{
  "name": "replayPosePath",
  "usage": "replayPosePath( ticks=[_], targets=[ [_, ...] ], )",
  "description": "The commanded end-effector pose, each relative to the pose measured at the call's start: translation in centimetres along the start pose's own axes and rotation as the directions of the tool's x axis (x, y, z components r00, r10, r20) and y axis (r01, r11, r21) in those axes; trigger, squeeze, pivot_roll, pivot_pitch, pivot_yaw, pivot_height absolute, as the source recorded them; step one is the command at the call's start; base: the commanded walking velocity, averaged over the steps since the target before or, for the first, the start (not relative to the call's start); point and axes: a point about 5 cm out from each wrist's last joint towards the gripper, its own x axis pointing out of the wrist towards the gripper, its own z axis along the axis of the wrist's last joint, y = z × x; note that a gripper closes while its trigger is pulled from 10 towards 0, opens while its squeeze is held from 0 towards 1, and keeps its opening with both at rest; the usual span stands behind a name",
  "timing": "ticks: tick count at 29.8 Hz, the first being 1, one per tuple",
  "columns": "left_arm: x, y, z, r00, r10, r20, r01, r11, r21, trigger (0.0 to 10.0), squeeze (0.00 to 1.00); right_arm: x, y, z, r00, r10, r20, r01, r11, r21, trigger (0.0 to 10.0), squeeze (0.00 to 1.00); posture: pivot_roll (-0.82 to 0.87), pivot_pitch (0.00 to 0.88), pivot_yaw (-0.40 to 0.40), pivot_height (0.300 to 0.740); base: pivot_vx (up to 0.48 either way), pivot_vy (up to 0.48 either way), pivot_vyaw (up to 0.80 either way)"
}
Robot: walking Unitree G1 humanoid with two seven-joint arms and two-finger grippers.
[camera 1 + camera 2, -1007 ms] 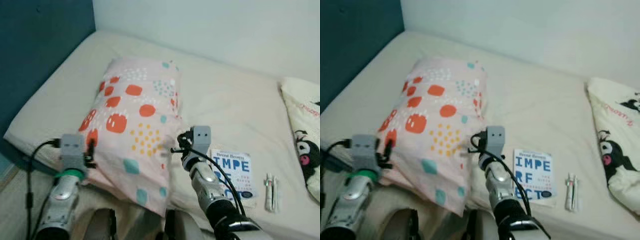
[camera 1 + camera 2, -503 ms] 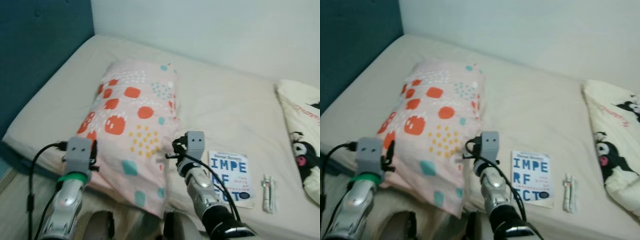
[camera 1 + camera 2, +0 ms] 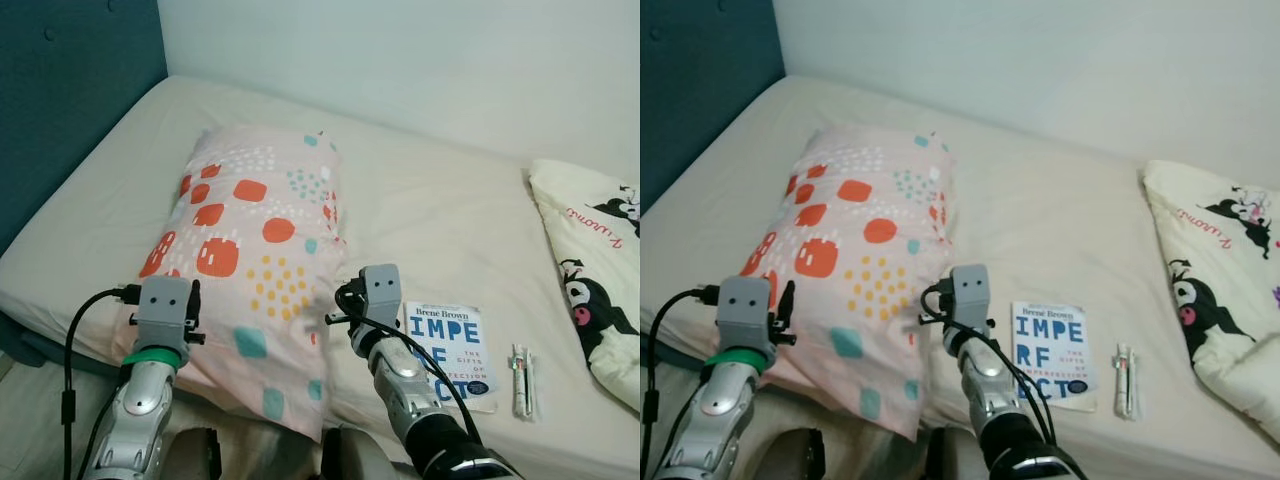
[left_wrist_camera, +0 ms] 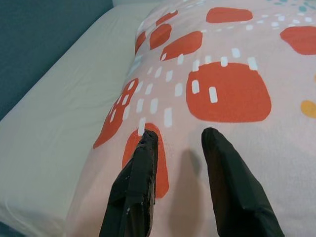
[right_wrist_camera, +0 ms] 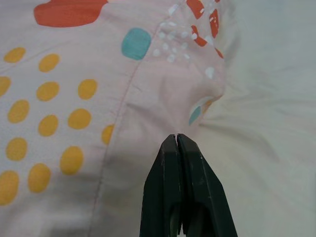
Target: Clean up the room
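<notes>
1. Left eye view: my pillow (image 3: 255, 255) lies on the bed (image 3: 450, 210), hanging over its near edge; soft, light, best taken by its sides.
2. Left wrist view: my left gripper (image 4: 178, 143) is spread above the pillow's side.
3. Right wrist view: my right gripper (image 5: 176, 138) is closed, empty, at its seam.

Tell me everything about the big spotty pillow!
The pillow is soft-looking pale pink cloth printed with red-orange blobs, yellow dots, teal patches and white dashes, with a seam along its edge. It lies flat on the beige bed, stretching from the near edge toward the wall. The left gripper points at its near left side with fingers apart, over a red blob. The right gripper, fingers together, is at its right edge. A book lies apart, on its right.
</notes>
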Motion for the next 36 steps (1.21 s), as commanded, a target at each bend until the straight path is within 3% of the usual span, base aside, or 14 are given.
replayPosePath(
  ticks=[1,26,34,36],
  targets=[
    [-0.43,-0.35,-0.41,1.000,-0.005,-0.024,0.005,1.000,0.002,10.0,0.00,-0.31,-0.40,-0.28,1.000,-0.003,0.001,0.003,1.000,0.023,10.0,0.00,0.09,0.011,-0.093,0.635,0.000,0.000,0.00],
    [-0.37,0.21,-0.22,0.999,0.018,-0.036,-0.018,1.000,0.008,10.0,0.00,-0.24,-0.41,-0.12,1.000,-0.019,0.001,0.019,1.000,0.021,10.0,0.00,0.10,0.017,-0.093,0.733,0.000,0.000,0.00],
    [-0.58,0.39,-0.36,0.999,0.015,-0.045,-0.015,1.000,0.013,10.0,0.00,-0.17,-0.43,-0.25,0.999,-0.034,-0.015,0.034,0.999,0.034,10.0,0.00,0.10,0.019,-0.092,0.740,0.000,0.000,0.00],
    [-0.51,0.15,-0.43,0.998,-0.012,-0.059,0.013,1.000,0.024,10.0,0.00,-0.20,-0.65,-0.77,0.997,-0.053,-0.057,0.055,0.998,0.028,10.0,0.00,0.10,0.020,-0.093,0.740,0.000,0.000,0.00]
  ],
)
